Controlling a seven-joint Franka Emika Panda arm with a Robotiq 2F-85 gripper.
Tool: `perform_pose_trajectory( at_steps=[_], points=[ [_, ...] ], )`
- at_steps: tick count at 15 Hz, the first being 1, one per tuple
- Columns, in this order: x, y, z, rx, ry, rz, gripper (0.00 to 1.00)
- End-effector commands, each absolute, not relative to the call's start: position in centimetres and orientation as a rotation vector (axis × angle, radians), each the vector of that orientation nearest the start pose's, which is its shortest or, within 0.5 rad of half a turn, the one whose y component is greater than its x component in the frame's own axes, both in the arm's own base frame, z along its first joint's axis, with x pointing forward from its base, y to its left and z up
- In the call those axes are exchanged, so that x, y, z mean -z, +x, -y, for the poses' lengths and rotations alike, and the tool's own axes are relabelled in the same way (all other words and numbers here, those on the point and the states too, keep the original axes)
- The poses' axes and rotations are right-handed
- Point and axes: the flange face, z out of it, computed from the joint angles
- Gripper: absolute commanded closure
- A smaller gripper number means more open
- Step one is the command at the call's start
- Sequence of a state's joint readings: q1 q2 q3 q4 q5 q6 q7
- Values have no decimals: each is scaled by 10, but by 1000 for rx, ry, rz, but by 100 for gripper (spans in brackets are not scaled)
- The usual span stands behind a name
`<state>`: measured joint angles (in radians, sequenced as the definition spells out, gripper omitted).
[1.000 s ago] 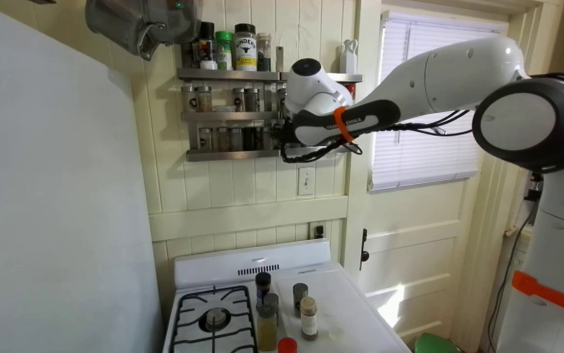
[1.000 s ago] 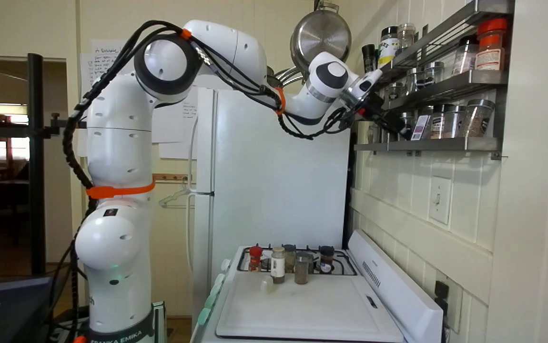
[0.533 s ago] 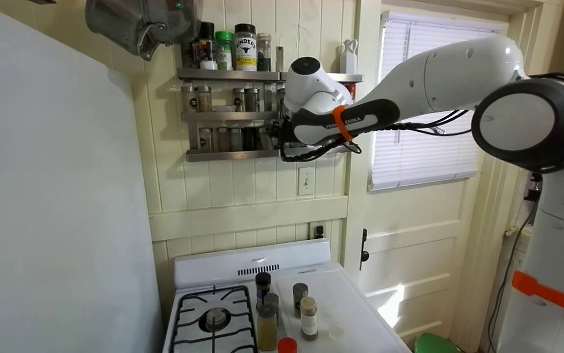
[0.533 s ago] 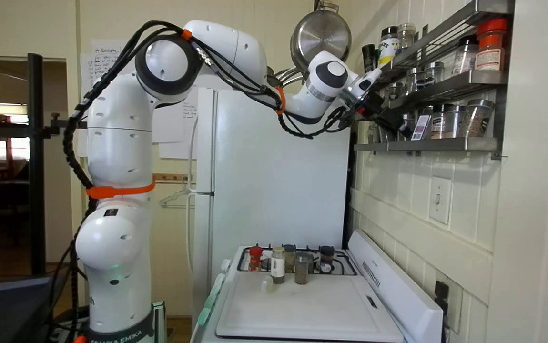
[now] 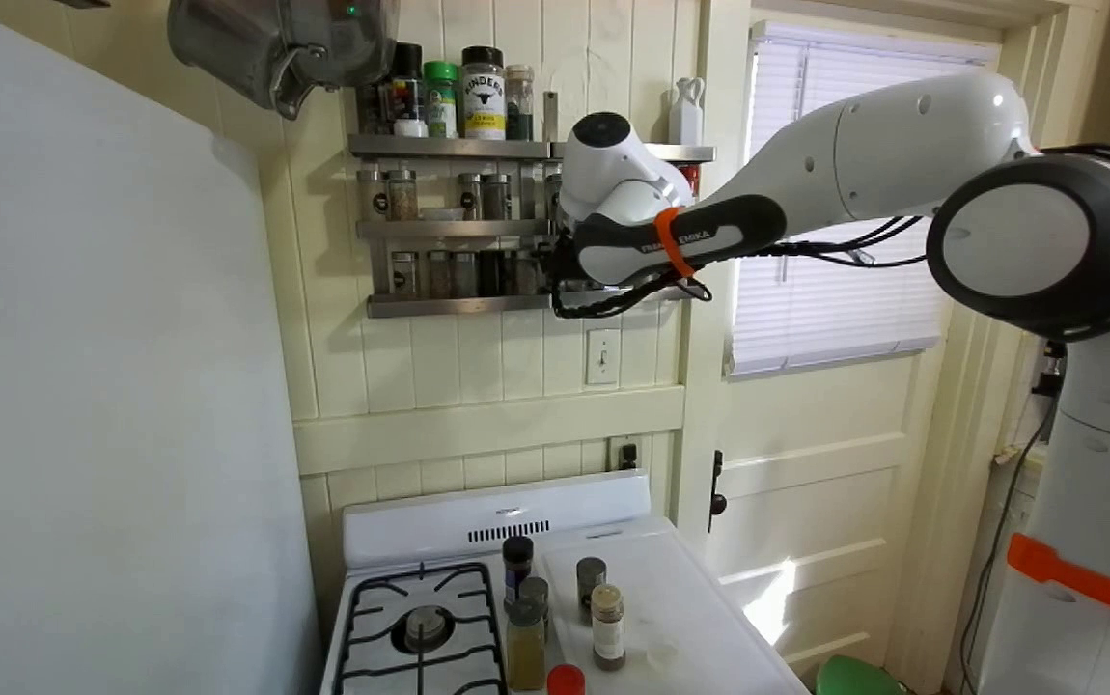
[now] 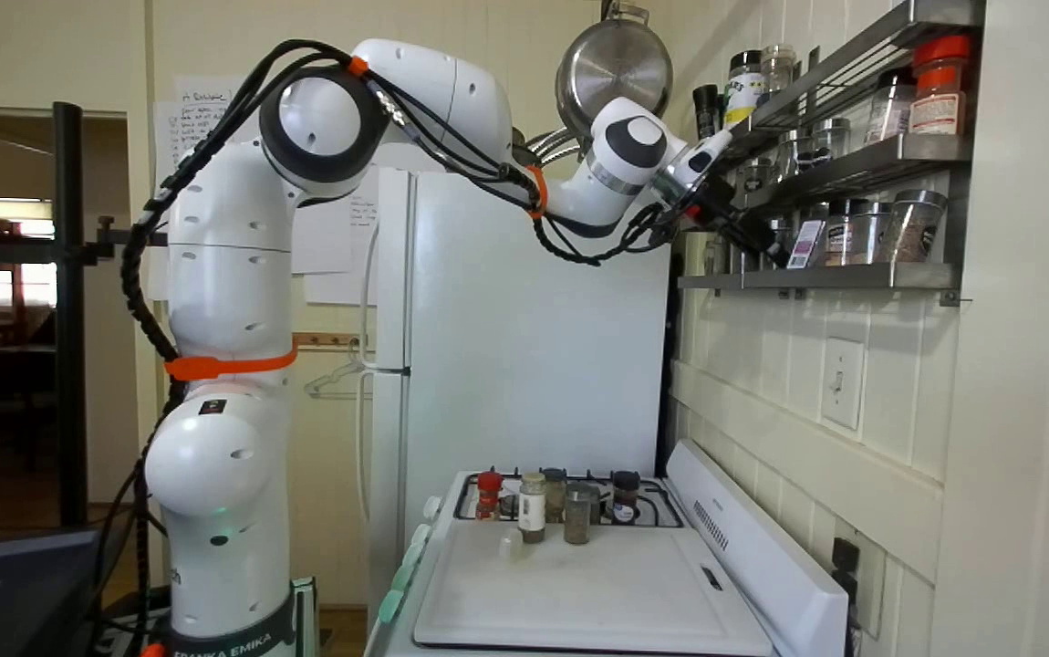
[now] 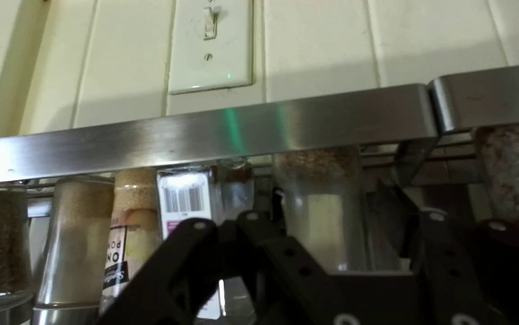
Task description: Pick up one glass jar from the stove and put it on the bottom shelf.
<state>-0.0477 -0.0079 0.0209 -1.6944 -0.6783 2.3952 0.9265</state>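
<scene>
Neighbour jar [image 5: 524,273], leaning moments ago, stands straight; gripper [image 7: 326,201] spread slightly wider than straddled jar [image 7: 320,216], seemingly holding nothing; bottom shelf [image 7: 196,140] placement probably done.

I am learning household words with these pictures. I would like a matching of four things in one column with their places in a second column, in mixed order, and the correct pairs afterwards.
Things
1. the gripper
2. the light switch
3. the green-capped bottle
4. the black burner grate

Places
A. on the top shelf
B. at the bottom shelf
C. on the stove
D. on the wall, lower than all the shelves

Right pairs: 1-B, 2-D, 3-A, 4-C
</scene>
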Motion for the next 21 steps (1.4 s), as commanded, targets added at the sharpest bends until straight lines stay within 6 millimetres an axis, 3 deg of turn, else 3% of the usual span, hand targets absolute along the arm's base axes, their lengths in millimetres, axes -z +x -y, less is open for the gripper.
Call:
perform_pose_trajectory(
  at_steps=[1, 2, 3, 5, 7, 8, 15, 16, 18, 19, 21],
  points=[
    [-669, 608, 20, 1432, -2942, -935, 26],
    [-669, 608, 20, 1434, -2942, -935, 25],
    [-669, 607, 19, 1436, -2941, -935, 45],
    [-670, 607, 19, 1438, -2940, -936, 55],
    [-670, 606, 18, 1440, -2940, -935, 58],
    [-670, 606, 18, 1440, -2943, -934, 52],
    [-669, 603, 15, 1444, -2946, -933, 41],
    [-668, 603, 15, 1446, -2946, -933, 31],
    [-668, 603, 14, 1448, -2946, -934, 33],
    [-668, 602, 14, 1449, -2945, -935, 27],
    [-668, 601, 14, 1450, -2946, -936, 31]
  ],
)
